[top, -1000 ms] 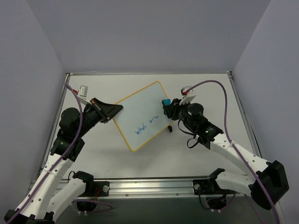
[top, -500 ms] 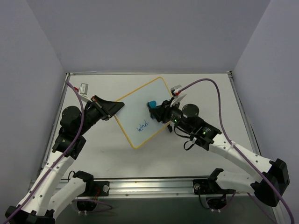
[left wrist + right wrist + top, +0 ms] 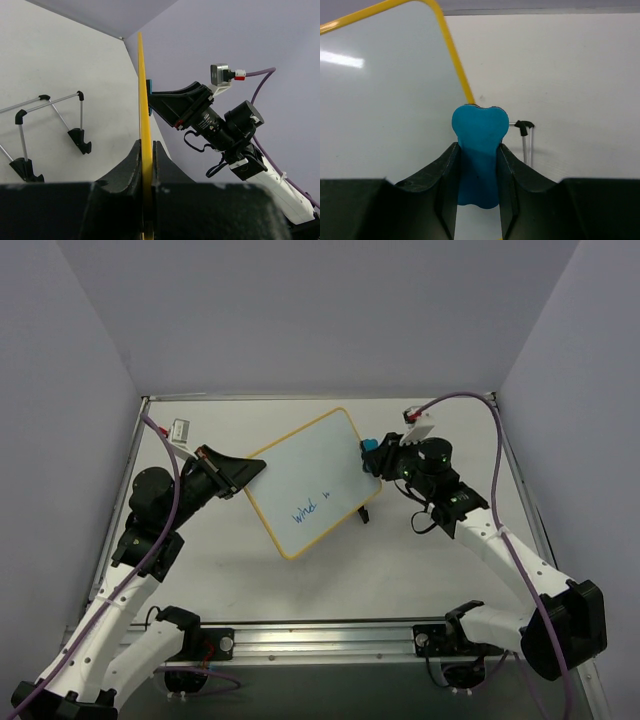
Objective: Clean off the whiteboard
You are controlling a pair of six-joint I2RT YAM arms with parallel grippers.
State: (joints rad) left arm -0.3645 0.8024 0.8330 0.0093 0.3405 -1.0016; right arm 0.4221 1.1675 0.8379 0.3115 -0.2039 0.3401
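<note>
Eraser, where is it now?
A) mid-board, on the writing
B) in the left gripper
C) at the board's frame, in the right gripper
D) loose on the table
C: the right gripper clamps the blue eraser at the yellow frame of the board, away from the writing.

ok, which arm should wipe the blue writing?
Right: the right end effector grips the small blue eraser at the edge of the yellow-framed whiteboard; left end effector is clamped on its frame.

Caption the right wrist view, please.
Right pincer grips a blue eraser at the whiteboard's yellow-framed edge.
</note>
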